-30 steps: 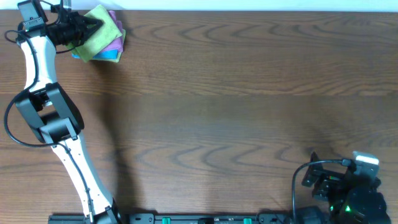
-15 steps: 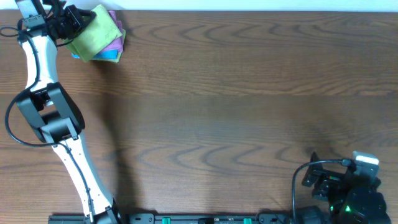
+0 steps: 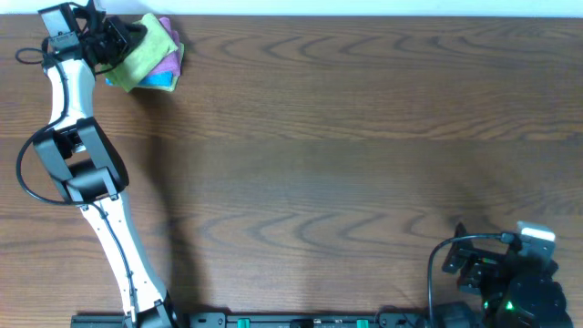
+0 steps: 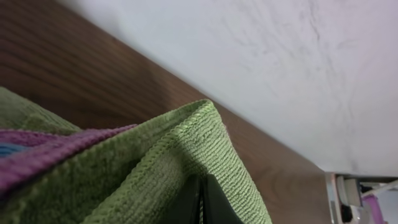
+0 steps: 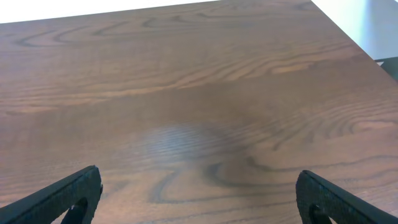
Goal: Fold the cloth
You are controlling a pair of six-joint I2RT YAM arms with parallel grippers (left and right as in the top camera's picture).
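The lime-green cloth [image 3: 151,47] lies folded on top of a purple cloth [image 3: 169,64] and a blue cloth [image 3: 157,82] at the table's far left corner. My left gripper [image 3: 127,38] is shut on the green cloth's left edge. In the left wrist view the green cloth [image 4: 186,149] fills the lower frame, with my shut fingers [image 4: 200,202] pinching its fold. My right gripper [image 5: 199,199] is open and empty, parked high at the near right, over bare wood.
The stack sits close to the table's far edge [image 3: 273,15], with a white wall [image 4: 280,56] behind. The purple cloth's edge [image 4: 43,152] shows under the green one. The right arm's base [image 3: 510,282] stands at the near right corner.
My left gripper has shifted slightly right and back toward the stack, still holding the green cloth's edge. The right arm has not moved.
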